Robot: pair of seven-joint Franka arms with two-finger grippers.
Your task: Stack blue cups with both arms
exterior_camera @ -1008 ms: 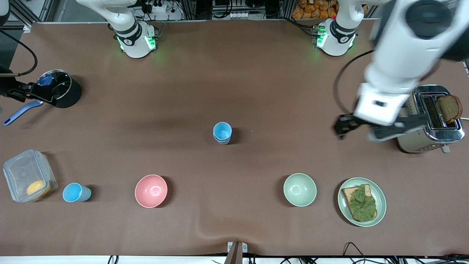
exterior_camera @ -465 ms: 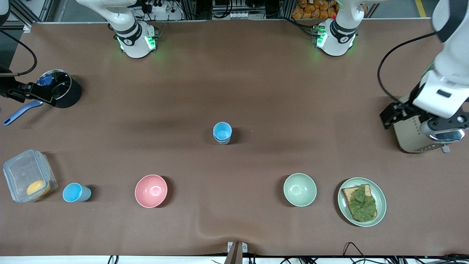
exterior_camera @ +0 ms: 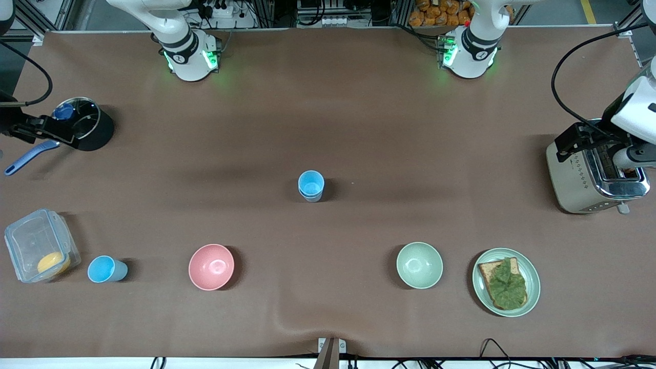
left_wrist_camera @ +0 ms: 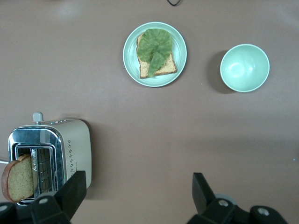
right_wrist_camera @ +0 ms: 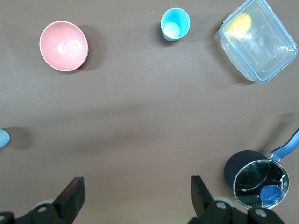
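brown table [exterior_camera: 359, 128] w/ stacked blue cups [exterior_camera: 311, 185] mid, shelving along back.

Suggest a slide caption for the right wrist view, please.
Open right gripper above brown table, overlooking light-blue plastic cup, pink bowl, clear lidded container.

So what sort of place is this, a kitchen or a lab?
Most likely a robotics lab staged as a kitchen: two arm bases bolted to a brown-covered table, a toaster and stacked blue cups as props, cables along the edges.

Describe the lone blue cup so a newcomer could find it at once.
Find the clear lidded container holding something orange at the right arm's end of the table. The single blue cup stands beside it, between container and pink bowl, far narrower than that bowl.
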